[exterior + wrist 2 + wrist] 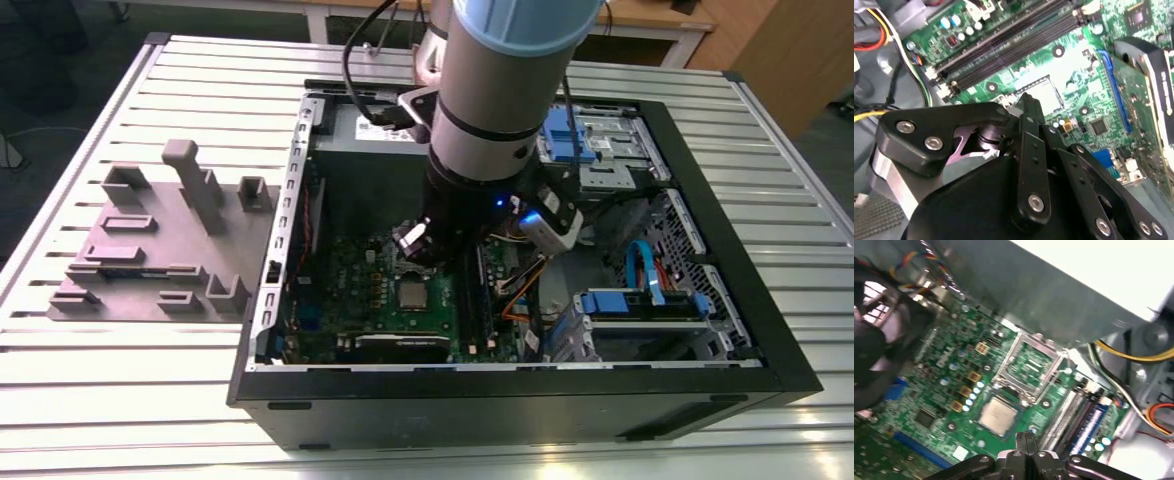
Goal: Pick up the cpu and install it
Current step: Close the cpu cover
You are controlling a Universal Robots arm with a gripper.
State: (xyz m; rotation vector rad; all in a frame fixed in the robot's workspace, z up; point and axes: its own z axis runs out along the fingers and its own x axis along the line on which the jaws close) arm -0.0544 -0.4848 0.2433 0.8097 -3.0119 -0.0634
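Observation:
The cpu (998, 415) lies flat in its socket on the green motherboard (934, 390), silvery top up; it is also seen from outside as the cpu (411, 293). The socket's metal load frame (1034, 360) stands swung open beside it. My gripper (1024, 437) hovers just above the board, near the cpu and not touching it, its two black fingers pressed together with nothing between them. In the second wrist view the gripper (1027, 101) covers part of the pale socket (1046, 95). The arm (494, 110) reaches down into the open computer case (747, 330).
A purple-grey tray (160, 250) with raised blocks sits at the exterior view's left of the case. Inside the case are memory slots (1004, 45), a graphics card (1154, 90), yellow and orange cables (1134, 355) and blue drive brackets (641, 300). Everything rests on a slatted metal table (120, 400).

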